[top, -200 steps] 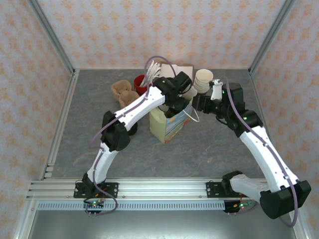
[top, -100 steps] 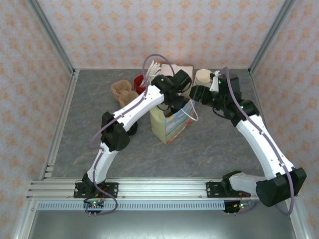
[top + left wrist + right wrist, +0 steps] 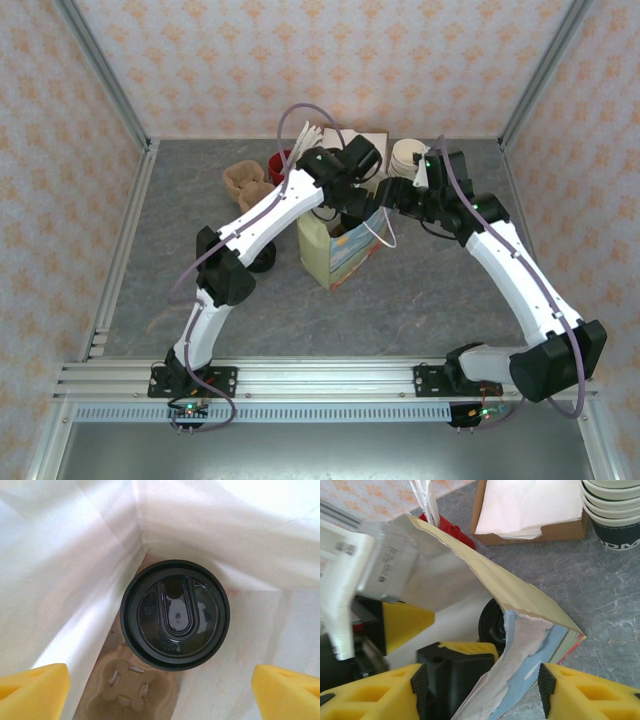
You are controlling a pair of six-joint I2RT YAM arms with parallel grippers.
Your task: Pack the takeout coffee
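The takeout coffee point(image 3: 175, 614), a dark cup under a black lid, stands in one pocket of a brown cardboard carrier point(image 3: 127, 690) at the bottom of the paper bag point(image 3: 75, 555). My left gripper point(image 3: 160, 690) hangs open above it inside the bag point(image 3: 335, 262), yellow fingertips point(image 3: 35, 687) wide apart and holding nothing. My right gripper point(image 3: 481, 685) is open at the bag's mouth, straddling the torn wall point(image 3: 520, 592) and a finger of the left gripper. Past that wall the black lid point(image 3: 491, 622) shows. From above, both grippers point(image 3: 355, 205) point(image 3: 392, 200) meet over the bag.
A stack of cream-lined cups point(image 3: 405, 158) and a cardboard box of white napkins point(image 3: 530, 505) stand behind the bag. A red holder with white cutlery point(image 3: 282, 162), brown carriers point(image 3: 245, 182) and black lids point(image 3: 264, 258) lie to its left.
My right arm has swung left, bringing its gripper from beside the cup stack to the bag's mouth. The left gripper stays inside the bag.
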